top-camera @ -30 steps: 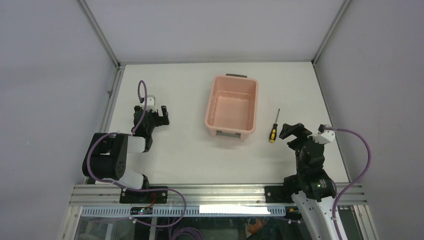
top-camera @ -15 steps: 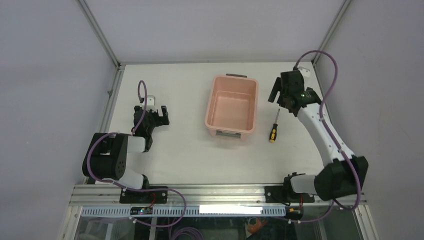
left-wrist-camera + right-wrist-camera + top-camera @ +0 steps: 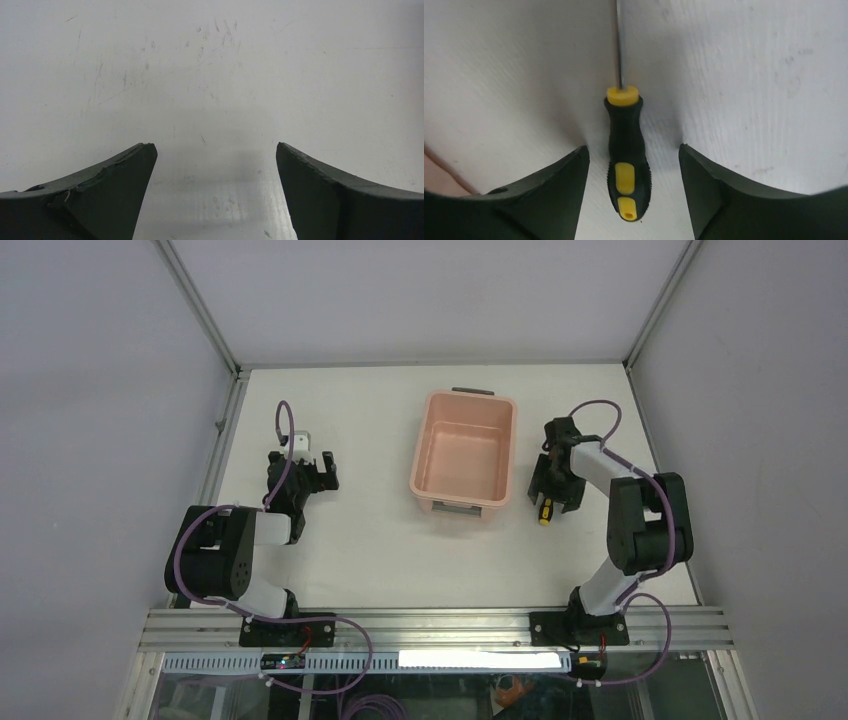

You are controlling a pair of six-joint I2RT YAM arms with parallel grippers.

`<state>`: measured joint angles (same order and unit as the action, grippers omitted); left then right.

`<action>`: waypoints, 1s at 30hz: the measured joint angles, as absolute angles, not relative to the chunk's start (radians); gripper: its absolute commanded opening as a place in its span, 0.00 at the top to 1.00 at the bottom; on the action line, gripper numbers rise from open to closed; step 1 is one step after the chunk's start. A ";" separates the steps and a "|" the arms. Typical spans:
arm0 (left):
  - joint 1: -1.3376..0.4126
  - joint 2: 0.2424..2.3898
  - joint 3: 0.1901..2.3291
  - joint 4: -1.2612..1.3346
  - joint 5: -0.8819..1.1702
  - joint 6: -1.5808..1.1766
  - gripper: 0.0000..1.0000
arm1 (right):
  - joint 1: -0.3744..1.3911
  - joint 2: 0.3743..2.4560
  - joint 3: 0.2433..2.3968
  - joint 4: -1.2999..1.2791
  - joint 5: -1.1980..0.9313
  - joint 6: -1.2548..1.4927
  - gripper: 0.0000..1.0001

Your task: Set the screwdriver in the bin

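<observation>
The screwdriver (image 3: pixel 626 155), yellow-and-black handle with a thin dark shaft, lies flat on the white table just right of the bin. In the top view only its handle end (image 3: pixel 545 514) shows below my right gripper. My right gripper (image 3: pixel 633 152) is open, low over the table, one finger on each side of the handle without touching it; from above it (image 3: pixel 553 490) sits over the screwdriver. The salmon-pink bin (image 3: pixel 428 440) stands empty at the table's middle back. My left gripper (image 3: pixel 312 472) is open and empty over bare table at the left (image 3: pixel 215 150).
The bin's near grey handle (image 3: pixel 460 507) faces the arm bases. A sliver of the bin's pink wall (image 3: pixel 436 172) shows at the left edge of the right wrist view. The enclosure's walls and metal frame bound the table on three sides.
My right arm swung from the near right to the far right corner, then came down over the screwdriver, its open fingers now straddling the handle. The left arm has not moved.
</observation>
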<state>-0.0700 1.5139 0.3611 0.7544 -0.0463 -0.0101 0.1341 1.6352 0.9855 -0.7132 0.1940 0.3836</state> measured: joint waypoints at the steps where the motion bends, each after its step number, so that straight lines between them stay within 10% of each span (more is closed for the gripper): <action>1: -0.070 1.514 0.361 0.754 -0.046 -0.010 0.01 | 0.130 1.657 0.989 -0.702 0.162 0.386 0.48; 6: -0.070 1.514 0.361 0.754 -0.046 -0.010 0.01 | 0.128 1.688 1.025 -0.677 0.127 0.366 1.00; 23: -0.070 1.514 0.361 0.754 -0.046 -0.010 0.01 | 0.139 1.398 1.665 -1.154 0.149 0.342 1.00; 30: -0.070 1.514 0.361 0.754 -0.046 -0.010 0.01 | 0.402 1.310 1.698 -1.097 0.144 0.450 1.00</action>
